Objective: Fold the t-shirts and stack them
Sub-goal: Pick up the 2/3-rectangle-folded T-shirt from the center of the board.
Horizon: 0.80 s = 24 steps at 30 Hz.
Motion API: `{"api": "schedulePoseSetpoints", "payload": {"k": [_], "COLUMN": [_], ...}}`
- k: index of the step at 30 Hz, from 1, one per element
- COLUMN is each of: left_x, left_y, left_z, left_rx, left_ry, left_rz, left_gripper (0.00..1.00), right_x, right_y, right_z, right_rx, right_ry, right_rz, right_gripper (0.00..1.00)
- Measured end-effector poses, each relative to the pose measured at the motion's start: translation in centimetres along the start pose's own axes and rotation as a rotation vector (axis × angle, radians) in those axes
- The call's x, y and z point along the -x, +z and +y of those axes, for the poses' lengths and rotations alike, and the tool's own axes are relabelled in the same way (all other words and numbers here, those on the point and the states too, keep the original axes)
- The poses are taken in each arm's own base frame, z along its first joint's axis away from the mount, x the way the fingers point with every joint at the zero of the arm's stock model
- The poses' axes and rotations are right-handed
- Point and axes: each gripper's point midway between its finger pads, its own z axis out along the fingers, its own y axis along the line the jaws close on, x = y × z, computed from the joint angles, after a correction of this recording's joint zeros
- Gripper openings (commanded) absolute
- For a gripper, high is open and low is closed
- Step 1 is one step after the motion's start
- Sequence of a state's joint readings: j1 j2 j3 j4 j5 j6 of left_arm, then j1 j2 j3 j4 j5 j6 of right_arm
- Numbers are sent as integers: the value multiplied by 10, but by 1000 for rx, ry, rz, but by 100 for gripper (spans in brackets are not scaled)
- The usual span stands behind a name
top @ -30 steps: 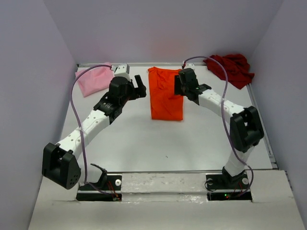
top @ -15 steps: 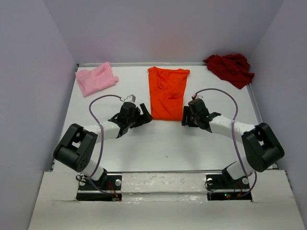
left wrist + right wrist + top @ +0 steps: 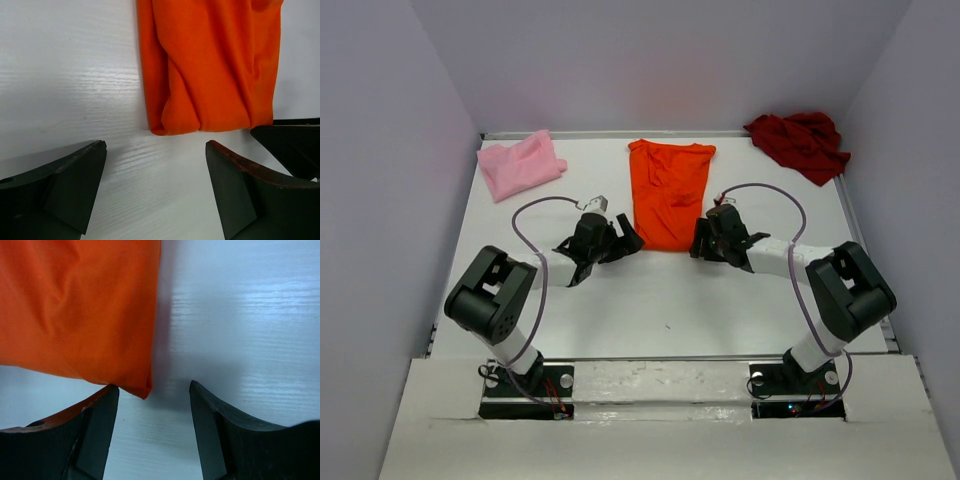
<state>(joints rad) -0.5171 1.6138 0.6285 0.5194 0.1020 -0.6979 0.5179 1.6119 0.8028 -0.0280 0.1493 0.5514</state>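
left hand (image 3: 156, 150) spread wide, empty, by near edge of orange t-shirt (image 3: 668, 195); right hand (image 3: 152, 386) part-spread, empty, at its corner

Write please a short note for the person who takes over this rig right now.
Left claw: open, empty, at the near left corner of the orange t-shirt.
Right claw: open, empty, at its near right corner.
Pink t-shirt: far left, bunched. Dark red t-shirt: far right, bunched.
Done: orange seems folded into a long strip.
Left: finish orange, fold the others, stack all.
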Motion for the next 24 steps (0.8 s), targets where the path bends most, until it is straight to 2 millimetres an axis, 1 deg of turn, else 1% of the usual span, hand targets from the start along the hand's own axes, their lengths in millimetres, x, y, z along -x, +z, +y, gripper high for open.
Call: {"api": "schedulePoseSetpoints", "payload": {"k": [7,18,24], "left_x": [4,5,6], "left_y": [11,19,23], "left_z": [-10,-16,-20], "left_rx": [-52,-100,-123], "left_ry": [4,5,1], "left_rz": [-13,-25,-33], "left_gripper": [94,94,92], "right_x": [8,16,18], "right_y": [7,16,17], "right_z": [6,13,14], "right_rx": [19,46,49], "right_ry": [8,20,25], "right_rz": [-30,-75,-80], "right_gripper": [65,62,61]}}
